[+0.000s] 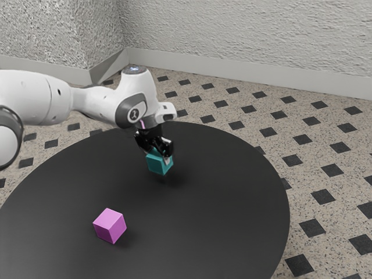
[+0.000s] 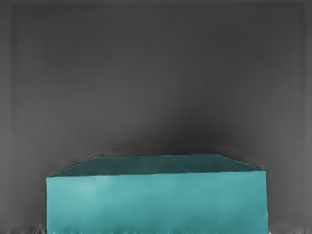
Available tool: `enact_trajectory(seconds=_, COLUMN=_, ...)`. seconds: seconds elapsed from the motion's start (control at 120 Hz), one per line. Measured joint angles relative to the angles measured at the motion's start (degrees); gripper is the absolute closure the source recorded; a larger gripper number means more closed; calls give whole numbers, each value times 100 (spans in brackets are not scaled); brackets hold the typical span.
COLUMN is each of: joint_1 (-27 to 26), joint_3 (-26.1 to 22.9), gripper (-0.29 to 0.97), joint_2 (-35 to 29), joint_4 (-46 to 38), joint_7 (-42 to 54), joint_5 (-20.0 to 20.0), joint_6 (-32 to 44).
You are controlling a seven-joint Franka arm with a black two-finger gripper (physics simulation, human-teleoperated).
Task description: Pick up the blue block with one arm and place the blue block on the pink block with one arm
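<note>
- Black round table [image 1: 232,221] spreads out beneath the hand [image 1: 158,151], and its dark top also shows beyond the held block in the wrist view.
- Pink block [image 1: 109,225] rests flat on the table, well apart from the hand, lower down and toward the exterior view's left. Its top face is bare, ready to take a block.
- Blue block [image 1: 159,164], teal in tint, hangs directly under the hand. A shadow on the table below it suggests it is held clear, probably for carrying across.
- Hand is clenched on the blue block, gripping its upper part from two opposite sides, which leaves its underside free for setting down.
</note>
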Motion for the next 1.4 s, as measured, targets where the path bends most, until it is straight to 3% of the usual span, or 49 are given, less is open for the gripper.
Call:
enact_trajectory(seconds=0.258, joint_1=148, joint_3=-38, gripper=34, joint_2=-2507, joint_4=-2757, joint_7=-181, joint_5=-31, joint_6=334)
enact_trajectory(seconds=0.558, joint_1=263, joint_3=-185, gripper=35, joint_2=-4030, joint_4=-4381, joint_7=-445, joint_5=-348, joint_6=582)
enact_trajectory(seconds=1.008, joint_1=528, joint_3=-404, gripper=36, joint_2=-4913, joint_4=-5281, joint_7=-498, joint_5=-451, joint_6=488)
enact_trajectory(seconds=1.342, joint_1=523, joint_3=-465, gripper=33, joint_2=-4463, joint_4=-5196, joint_7=-267, joint_5=-543, joint_6=590)
enact_trajectory(seconds=1.4, joint_1=523, joint_3=-470, gripper=27, joint_2=-4440, joint_4=-5178, joint_7=-205, joint_5=-563, joint_6=619)
